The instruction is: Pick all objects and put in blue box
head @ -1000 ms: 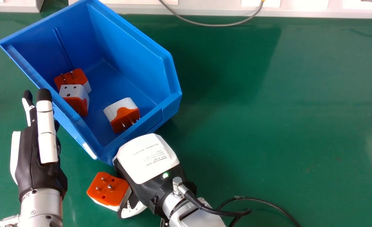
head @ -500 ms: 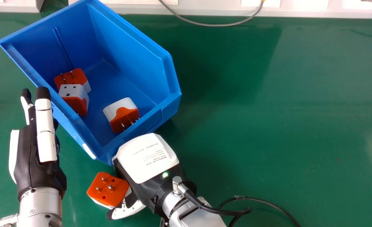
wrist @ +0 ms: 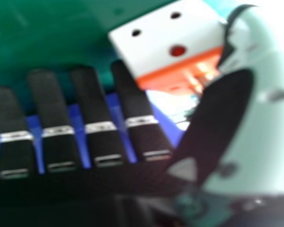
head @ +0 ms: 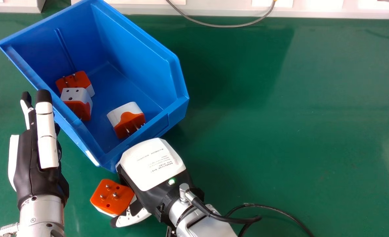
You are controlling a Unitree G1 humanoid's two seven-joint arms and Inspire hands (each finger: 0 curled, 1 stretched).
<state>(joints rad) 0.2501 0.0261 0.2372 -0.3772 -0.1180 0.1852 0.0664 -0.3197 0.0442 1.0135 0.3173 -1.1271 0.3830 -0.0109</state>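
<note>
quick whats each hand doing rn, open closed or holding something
Left hand: open, fingers straight, nothing seen in it.
Right hand: half closed, holding an orange-and-white adapter between thumb and fingers.

The box [head: 141, 33] is plain blue, the surface [head: 280, 131] deep green. Each plug adapter [head: 112, 197] pairs orange with white, its pins silver. The left hand [head: 38, 174] is black and white; so is the right hand [head: 153, 164], with small dark print on white. Both forearms [head: 42, 212] are silver. One cable [head: 214, 25] is grey.
</note>
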